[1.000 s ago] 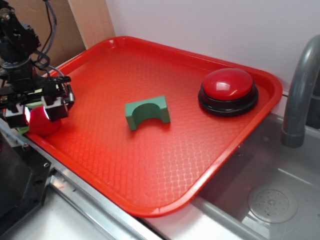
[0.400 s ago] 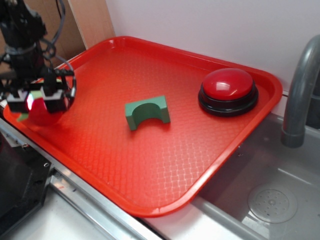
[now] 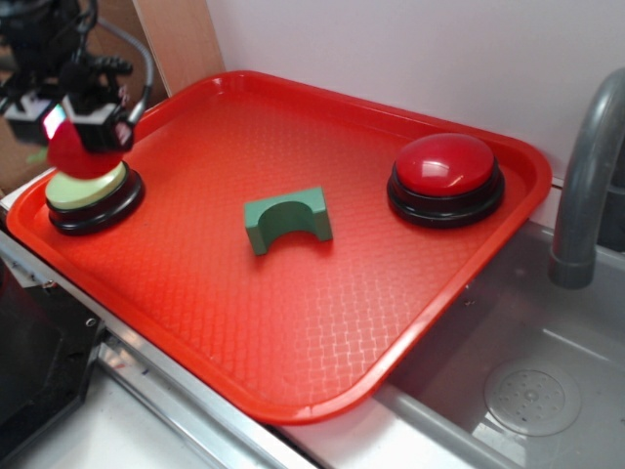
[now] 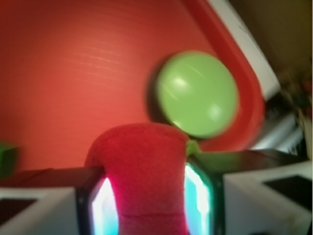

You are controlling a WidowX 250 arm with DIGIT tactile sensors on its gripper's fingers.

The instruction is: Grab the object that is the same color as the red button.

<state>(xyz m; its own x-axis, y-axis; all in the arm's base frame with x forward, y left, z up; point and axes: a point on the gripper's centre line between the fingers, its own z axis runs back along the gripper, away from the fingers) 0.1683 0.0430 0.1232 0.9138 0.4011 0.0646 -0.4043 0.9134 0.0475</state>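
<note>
**Red plush held above the green button**

Gripper [image 4: 146, 200] clamps the red plush ball [image 4: 139, 171] between its two lit pads, one pad [image 4: 105, 205] on each side, as the wrist view shows; a bit of green stem [image 4: 192, 147] pokes out beside the ball. From the exterior view the gripper [image 3: 80, 115] holds the plush [image 3: 78, 156] off the tray, just over the pale green button [image 3: 90, 188] on its black base at the tray's left corner. Whether the plush touches the dome is unclear. On the red tray [image 3: 293, 322], the green arch block [image 3: 286, 221] stands near the middle. Farther right, well apart from the gripper, sits the red button [image 3: 445, 166]. Beyond the tray's right rim rises a grey faucet [image 3: 586, 176] over a metal sink [image 3: 527, 391].
</note>
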